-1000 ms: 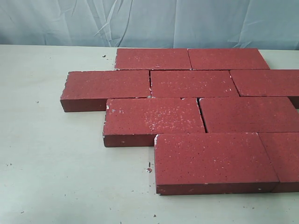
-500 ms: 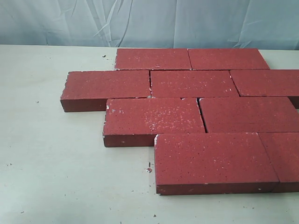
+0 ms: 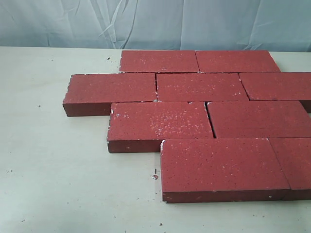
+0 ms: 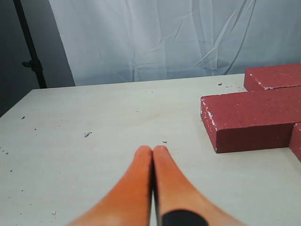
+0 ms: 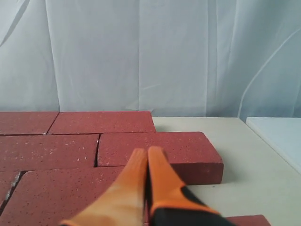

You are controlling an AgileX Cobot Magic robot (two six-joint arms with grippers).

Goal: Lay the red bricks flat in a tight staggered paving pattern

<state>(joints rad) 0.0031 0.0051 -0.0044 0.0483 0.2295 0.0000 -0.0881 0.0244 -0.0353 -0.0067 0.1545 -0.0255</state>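
Observation:
Several red bricks (image 3: pixel 160 120) lie flat on the pale table (image 3: pixel 58 170) in staggered rows, edges close together, small gaps between some. No arm shows in the exterior view. In the left wrist view my left gripper (image 4: pixel 152 149) is shut with nothing in it, hovering over bare table, apart from the nearest red brick (image 4: pixel 251 117). Over the paving, my right gripper (image 5: pixel 147 151) is also shut and empty in the right wrist view, its orange tips in front of an end red brick (image 5: pixel 160 146).
A wrinkled pale blue cloth backdrop (image 3: pixel 155 22) hangs behind the table. Small crumbs (image 3: pixel 154 176) lie scattered on the table near the front brick. A dark stand (image 4: pixel 29 44) rises beyond the table's far corner. A white surface (image 5: pixel 277 134) adjoins the table's edge.

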